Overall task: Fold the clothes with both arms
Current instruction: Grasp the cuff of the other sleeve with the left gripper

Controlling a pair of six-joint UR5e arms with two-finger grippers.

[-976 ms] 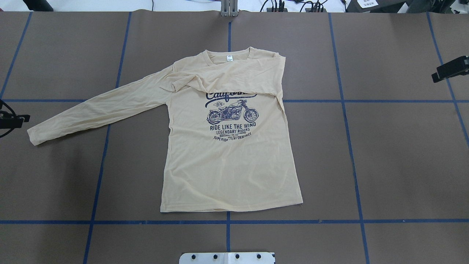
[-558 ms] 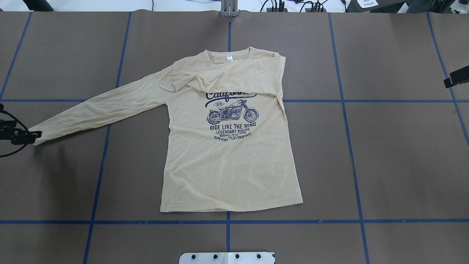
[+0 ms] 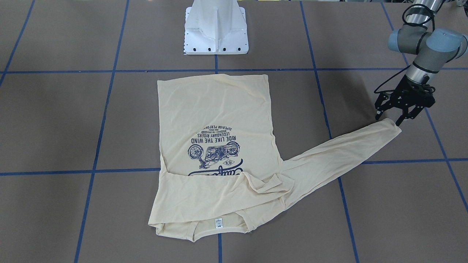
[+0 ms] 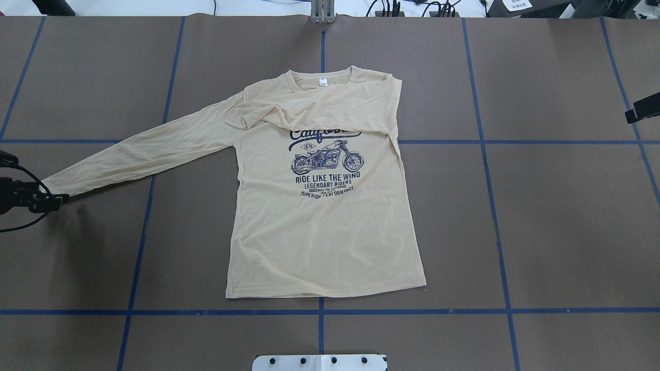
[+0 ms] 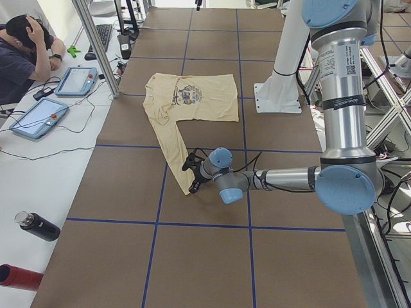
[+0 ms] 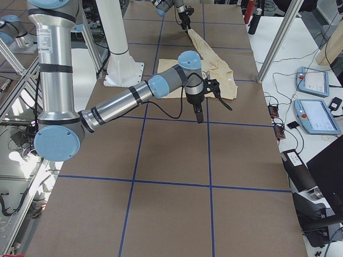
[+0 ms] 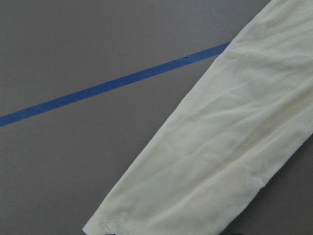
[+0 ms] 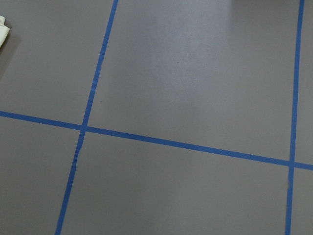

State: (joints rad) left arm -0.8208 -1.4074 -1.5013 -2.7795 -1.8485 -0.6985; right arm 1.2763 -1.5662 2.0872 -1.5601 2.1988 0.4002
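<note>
The cream-yellow shirt (image 4: 325, 232) lies flat, print up, neck label toward the far edge. One sleeve is folded across the chest (image 4: 319, 111). The other sleeve (image 4: 144, 154) stretches out toward my left arm. My left gripper (image 3: 389, 118) is open, its fingers standing low on either side of that sleeve's cuff (image 3: 392, 128). In the left wrist view, the cuff end (image 7: 161, 205) lies at the bottom middle. My right gripper (image 4: 642, 108) hangs at the table's right edge, far from the shirt. In the exterior right view the right gripper (image 6: 211, 107) has its fingers spread, holding nothing.
Brown table cover (image 4: 541, 216) with a blue tape grid. White pedestal base (image 3: 216, 29) at the robot's side. A metal post (image 4: 322, 10) at the far edge. A person (image 5: 26, 51) sits at a side desk with tablets; bottles (image 5: 38, 226) lie there.
My left gripper has moved in from the table's left edge to the outstretched sleeve's cuff. My right gripper has barely moved. The shirt has not moved.
</note>
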